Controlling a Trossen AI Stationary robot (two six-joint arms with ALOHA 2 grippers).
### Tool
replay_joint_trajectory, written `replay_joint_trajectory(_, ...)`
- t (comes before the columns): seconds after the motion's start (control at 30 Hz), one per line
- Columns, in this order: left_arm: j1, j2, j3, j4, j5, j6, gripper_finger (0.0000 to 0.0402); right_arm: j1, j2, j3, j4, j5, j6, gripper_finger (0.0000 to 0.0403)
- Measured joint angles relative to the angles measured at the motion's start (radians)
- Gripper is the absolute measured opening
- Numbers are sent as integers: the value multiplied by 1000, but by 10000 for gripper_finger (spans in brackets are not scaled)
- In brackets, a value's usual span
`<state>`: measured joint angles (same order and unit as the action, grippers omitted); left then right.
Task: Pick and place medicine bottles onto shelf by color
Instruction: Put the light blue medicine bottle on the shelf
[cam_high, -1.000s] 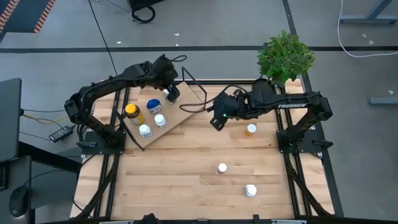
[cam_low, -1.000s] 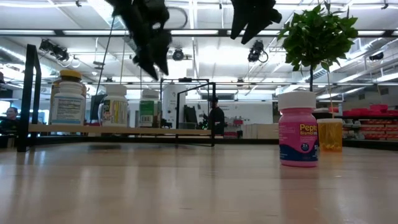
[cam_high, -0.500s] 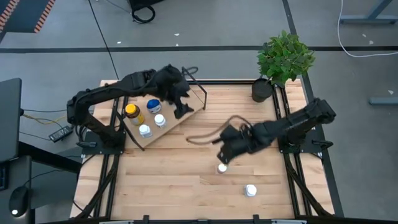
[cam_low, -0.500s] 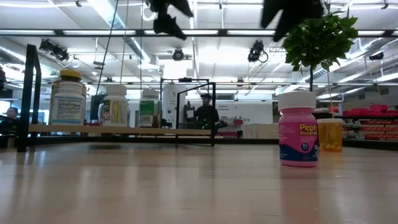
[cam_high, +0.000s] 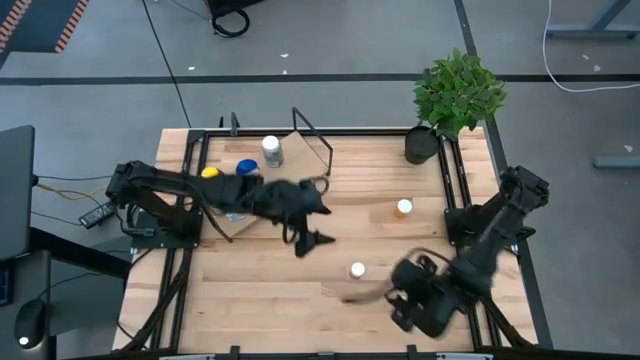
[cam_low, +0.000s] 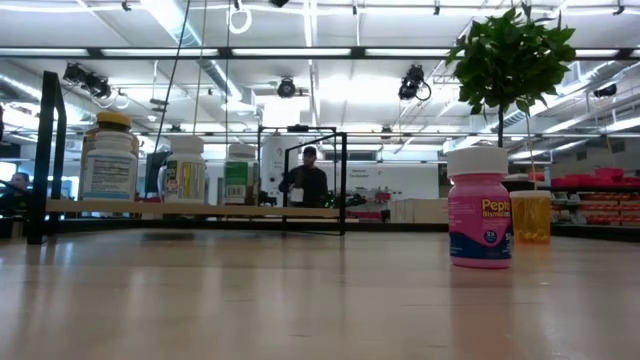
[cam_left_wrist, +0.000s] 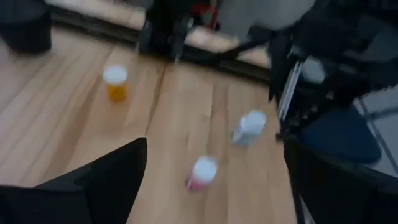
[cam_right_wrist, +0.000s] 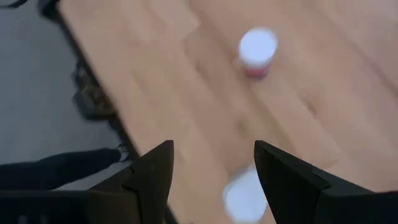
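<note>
The shelf (cam_high: 300, 160) lies slanted on the table's far left. On it stand a white-capped bottle (cam_high: 271, 150), a blue one (cam_high: 245, 167) and a yellow-capped one (cam_high: 210, 172); my left arm covers others. On the table stand an orange bottle (cam_high: 403, 208) and a pink white-capped bottle (cam_high: 357, 270). A white bottle (cam_right_wrist: 245, 196) shows blurred under my right gripper (cam_right_wrist: 214, 186), which is open and hovers near the table's near right (cam_high: 408, 303). My left gripper (cam_high: 315, 240) is open above the table's middle, facing the pink bottle (cam_left_wrist: 202, 172).
A black pot (cam_high: 422, 145) with a green plant (cam_high: 460, 90) stands at the far right corner. Black frame rails run along the table's left and right edges. Bare wood lies at the near left (cam_high: 250, 300). A person (cam_low: 308, 180) stands in the room beyond.
My left gripper has left the far part of the shelf and swung toward the table's middle. A white-capped bottle now shows standing where it was. My right gripper has swept from the far middle, past the pink bottle, to the near right over the white bottle.
</note>
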<state>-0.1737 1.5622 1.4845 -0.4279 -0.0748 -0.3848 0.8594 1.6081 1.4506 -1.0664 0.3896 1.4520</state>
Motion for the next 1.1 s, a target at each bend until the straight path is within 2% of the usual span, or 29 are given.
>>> replay_joint_trajectory(0.2, -103, 52, -8, -14, -145, -83, 382, 145, 0, -40, -23, 68, 202, 230)
replay_joint_trajectory(0.33, -130, 61, -8, -1, -177, -175, 376, 168, 2, -126, 18, 22, 305, 235)
replay_joint_trajectory(0.47, -147, 61, -8, 32, -181, -185, 368, 166, 2, -206, 107, -46, 347, 265)
replay_joint_trajectory(0.77, -143, 103, -7, 76, -184, -142, 364, 142, 2, -274, 136, -60, 519, 351)
replay_joint_trajectory(0.9, -137, 124, -7, 81, -184, -120, 364, 100, 2, -296, 218, -71, 507, 365)
replay_joint_trajectory(1.1, -130, 122, -7, 54, -184, -102, 364, 8, 19, -297, 198, -137, 477, 367)
